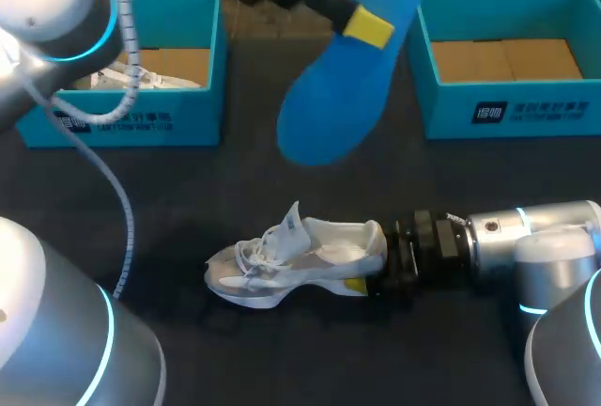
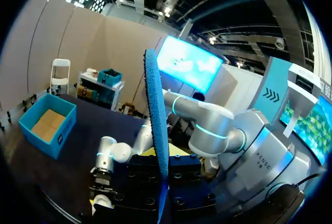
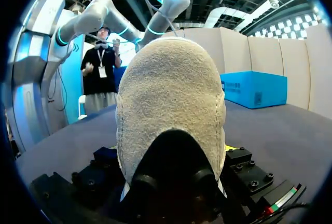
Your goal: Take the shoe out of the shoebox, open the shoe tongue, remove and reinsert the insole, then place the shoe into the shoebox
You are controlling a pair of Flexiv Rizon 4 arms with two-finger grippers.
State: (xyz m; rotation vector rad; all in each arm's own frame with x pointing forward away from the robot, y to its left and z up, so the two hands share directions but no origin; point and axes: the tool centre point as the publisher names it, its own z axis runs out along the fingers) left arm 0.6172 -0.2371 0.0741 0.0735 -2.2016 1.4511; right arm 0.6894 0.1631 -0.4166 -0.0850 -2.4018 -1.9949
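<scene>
Insole's out, so the step in hand is the remove-and-reinsert bit, approx. halfway thru the task by my read. Left fingers [image 1: 368,25] pinch the blue insole [image 1: 338,96] and hold it in the air above the table [image 1: 235,359], wide rounded end lowest, well apart from the shoe [image 1: 296,260].

The shoe sits on the table on its sole, toe toward my left, tongue [image 1: 293,218] standing up. Right fingers [image 1: 355,284] clamp its heel, which fills the right wrist view.

Next move, I reckon: bring the insole down wide end first into the opening behind the tongue and slide it toward the toe, w/ the right arm bracing the shoe so it doesn't skid.

Count:
- 1 insole
- 2 shoes: this one, plus a second shoe [image 1: 141,77] in the left box [image 1: 188,119]
- 2 boxes, incl. the right box [image 1: 441,105]
- 2 arms
</scene>
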